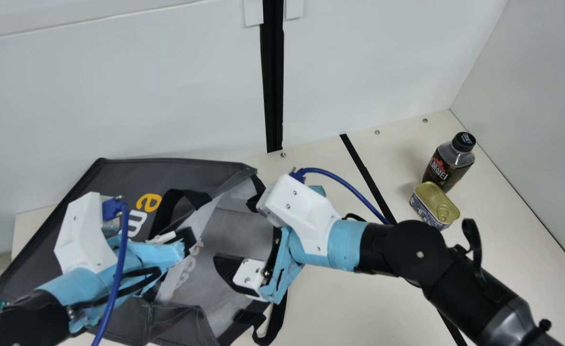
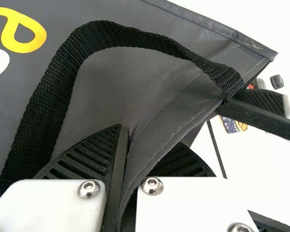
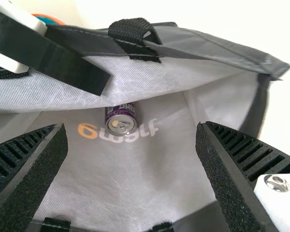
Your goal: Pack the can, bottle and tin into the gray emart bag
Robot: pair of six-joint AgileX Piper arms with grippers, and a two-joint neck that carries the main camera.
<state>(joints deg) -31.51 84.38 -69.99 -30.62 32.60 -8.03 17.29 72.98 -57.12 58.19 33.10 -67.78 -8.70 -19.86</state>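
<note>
Gray fabric bag [image 1: 124,175], rim pinched in left gripper [image 1: 186,239], holds purple metal can [image 3: 121,121]; empty right gripper [image 1: 248,250] gapes wide. Black-capped dark bottle [image 1: 448,166] and gold-lidded rounded tin [image 1: 435,204] stand far right.

Cream table [image 1: 340,307] carries gray emart bag [image 1: 128,175], black strip [image 1: 366,178], bottle [image 1: 448,168], tin [image 1: 431,197] beside bottle.
</note>
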